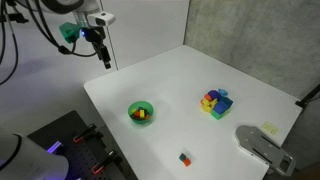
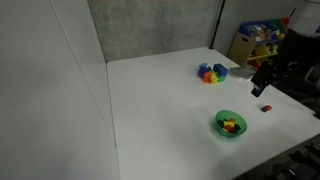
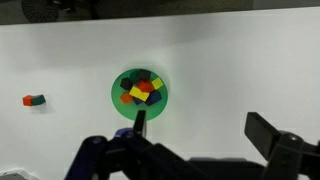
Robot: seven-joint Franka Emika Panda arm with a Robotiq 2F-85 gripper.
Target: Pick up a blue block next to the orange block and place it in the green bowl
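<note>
A cluster of coloured blocks (image 1: 215,102) lies on the white table; it has a blue block (image 1: 225,103) on one side and orange, yellow and red pieces on the other. The cluster also shows in an exterior view (image 2: 211,72). The green bowl (image 1: 141,111) holds several small coloured blocks and appears in both exterior views (image 2: 230,124) and in the wrist view (image 3: 139,93). My gripper (image 1: 104,60) hangs open and empty high above the table, far from the cluster; it shows in an exterior view (image 2: 259,89) and in the wrist view (image 3: 203,130). The wrist view shows only a bit of the cluster.
A small lone red and dark block (image 1: 184,158) lies near the table's edge, also in the wrist view (image 3: 34,100) and in an exterior view (image 2: 265,108). A grey object (image 1: 262,146) sits at a table corner. A shelf with colourful items (image 2: 252,40) stands behind the table.
</note>
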